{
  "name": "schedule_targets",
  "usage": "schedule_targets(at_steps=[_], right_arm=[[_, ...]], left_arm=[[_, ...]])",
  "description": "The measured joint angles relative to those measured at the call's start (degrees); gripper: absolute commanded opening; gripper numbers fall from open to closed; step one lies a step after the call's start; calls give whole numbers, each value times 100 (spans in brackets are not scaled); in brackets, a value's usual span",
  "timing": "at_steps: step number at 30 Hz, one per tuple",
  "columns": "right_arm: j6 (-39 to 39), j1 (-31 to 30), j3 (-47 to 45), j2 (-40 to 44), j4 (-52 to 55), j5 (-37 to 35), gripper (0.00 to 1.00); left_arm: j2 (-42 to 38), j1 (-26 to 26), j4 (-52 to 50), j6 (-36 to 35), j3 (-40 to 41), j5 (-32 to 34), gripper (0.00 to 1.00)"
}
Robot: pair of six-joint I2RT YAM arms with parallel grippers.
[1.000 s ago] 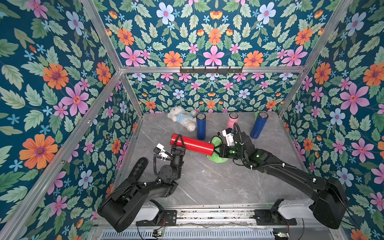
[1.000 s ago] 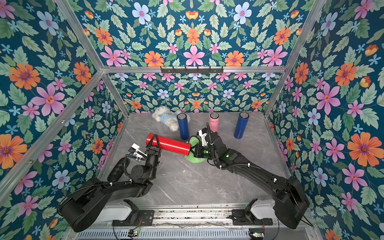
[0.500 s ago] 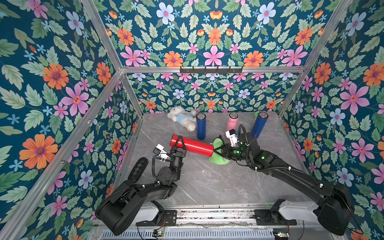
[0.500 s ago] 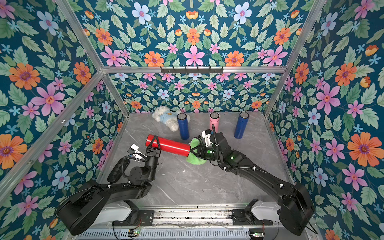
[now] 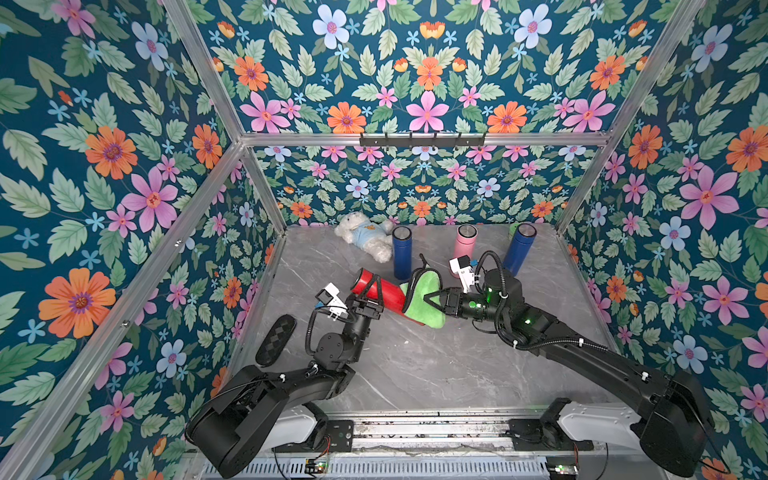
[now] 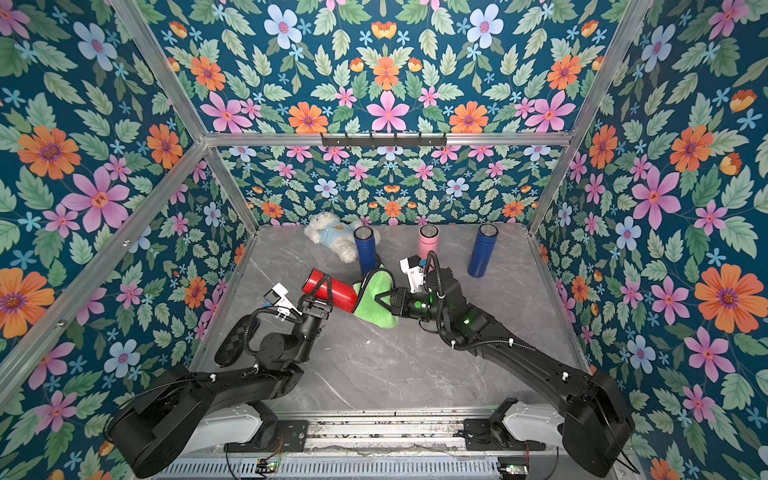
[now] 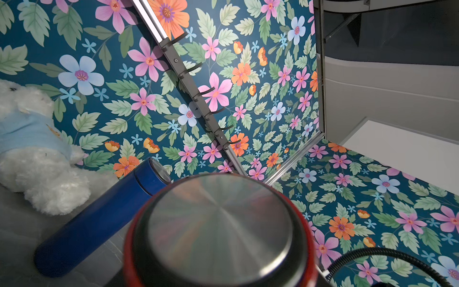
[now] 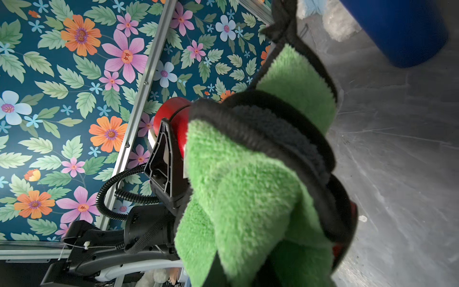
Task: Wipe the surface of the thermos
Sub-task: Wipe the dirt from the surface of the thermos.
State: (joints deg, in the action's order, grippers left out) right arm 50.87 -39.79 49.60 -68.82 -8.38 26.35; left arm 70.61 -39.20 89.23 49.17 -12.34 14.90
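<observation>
**Surroundings.** Grey marbled tabletop [image 5: 415,365], enclosed by floral-printed walls. Along the back are ranged a white plush bear [image 5: 361,239] in a pale blue top, lying down; a blue thermos [image 5: 402,253], upright; a pink thermos [image 5: 464,245], upright and partly hidden by the right arm's wrist camera; and a second blue thermos [image 5: 517,249], upright near the right wall. A black oval object [image 5: 275,338] with a chequered face lies flat near the left wall. The blue thermos stands just behind the working area, close to the cloth's raised corner.

**Materials and shapes.**
- Red thermos [image 5: 388,296]: a glossy cylinder, and its end is shown as a brushed-steel disc [image 7: 221,228] in the left wrist view.
- Green cloth [image 5: 428,309]: a thick, fluffy pile edged with a black hem and backed in dark fabric, seen in the right wrist view [image 8: 248,186].

**Position and grip.**
- The red thermos is held mid-table, tilted, with its capped end raised toward the back left.
- The left gripper [image 5: 373,291] is clamped across the red thermos's body, one black finger on either side.
- The lower half of the red thermos is wrapped by the green cloth.
- The right gripper [image 5: 432,300] is pressed together on a bunched fold of the green cloth, at the side away from the left arm.
- The red thermos's lower end is clear of the tabletop.
</observation>
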Motion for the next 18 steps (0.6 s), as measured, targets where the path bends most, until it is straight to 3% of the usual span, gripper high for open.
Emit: schedule_targets(at_steps=[10, 18], right_arm=[[-433, 0, -72, 859, 1366, -964, 0], [-505, -4, -295, 560, 1700, -1307, 0]], left_arm=[[-310, 17, -2, -170, 98, 192, 0], [-411, 72, -7, -249, -15, 225, 0]])
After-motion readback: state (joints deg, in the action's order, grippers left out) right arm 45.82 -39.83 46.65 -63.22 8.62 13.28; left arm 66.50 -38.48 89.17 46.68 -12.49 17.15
